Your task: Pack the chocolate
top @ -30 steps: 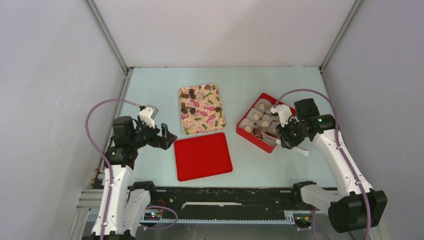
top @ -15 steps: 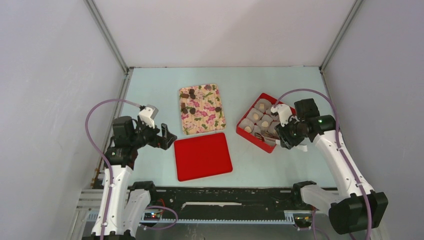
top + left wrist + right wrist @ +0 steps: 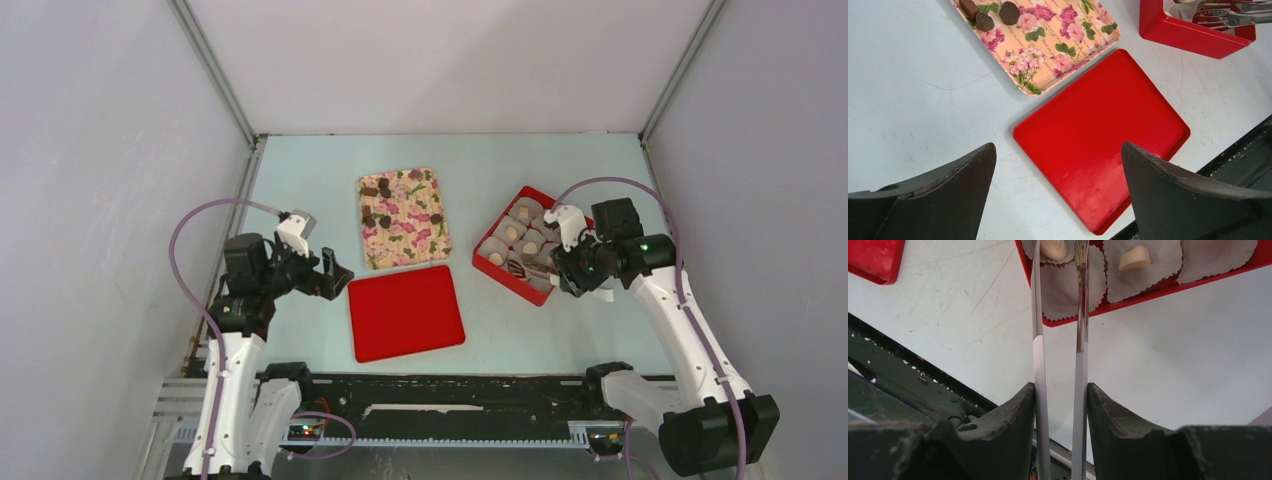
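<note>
Left gripper (image 3: 337, 274) hangs released, jaws wide, beside red lid (image 3: 405, 312). Dark chocolate (image 3: 1009, 12) lies on floral tray (image 3: 1068, 45). Pale chocolate (image 3: 1134, 258) sits in paper cups (image 3: 1218, 255) inside red box (image 3: 1193, 37). Right gripper (image 3: 1060, 390) clenches tongs (image 3: 1038, 340), tips over box.

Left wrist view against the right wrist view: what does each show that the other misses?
Left wrist only: dark chocolates on the floral tray, and the open left tool. Right wrist only: the right tool gripping the tongs, and pale chocolates in paper cups. Both: the red box, the tongs' metal, the red lid, the table.
</note>
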Tool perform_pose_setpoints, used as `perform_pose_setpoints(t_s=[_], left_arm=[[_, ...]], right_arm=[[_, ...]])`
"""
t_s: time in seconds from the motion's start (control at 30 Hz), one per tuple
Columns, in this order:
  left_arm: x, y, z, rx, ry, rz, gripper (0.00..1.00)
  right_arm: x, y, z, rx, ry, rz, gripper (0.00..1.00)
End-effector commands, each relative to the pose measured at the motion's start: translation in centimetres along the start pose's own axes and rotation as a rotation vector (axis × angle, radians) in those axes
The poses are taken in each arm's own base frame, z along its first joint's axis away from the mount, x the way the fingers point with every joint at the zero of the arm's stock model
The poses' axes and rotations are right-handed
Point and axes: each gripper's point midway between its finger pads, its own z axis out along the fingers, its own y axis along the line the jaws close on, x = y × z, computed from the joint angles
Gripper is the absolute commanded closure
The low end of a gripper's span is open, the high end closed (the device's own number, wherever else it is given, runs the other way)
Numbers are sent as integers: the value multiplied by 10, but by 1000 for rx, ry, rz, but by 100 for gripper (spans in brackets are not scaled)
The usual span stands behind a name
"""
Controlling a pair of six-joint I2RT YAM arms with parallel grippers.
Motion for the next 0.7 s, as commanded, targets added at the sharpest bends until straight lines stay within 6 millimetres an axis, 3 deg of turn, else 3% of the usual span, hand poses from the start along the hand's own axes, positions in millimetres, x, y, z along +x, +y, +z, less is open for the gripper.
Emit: perform_pose_setpoints(t_s=[0.0, 0.27, 0.47, 0.67], left_arm=[[-17, -2, -6, -1, -55, 30, 2], [-20, -5, -6, 15, -68, 29, 2], [-36, -8, -4, 28, -67, 17, 2], [-57, -29, 1, 70, 53, 335, 2]], right_arm=[[-17, 0, -5, 12, -80, -2, 57], [-33, -3, -21, 59, -170, -6, 60], [-52, -7, -40, 87, -234, -29, 62], [-81, -16, -44, 95, -287, -121, 63]])
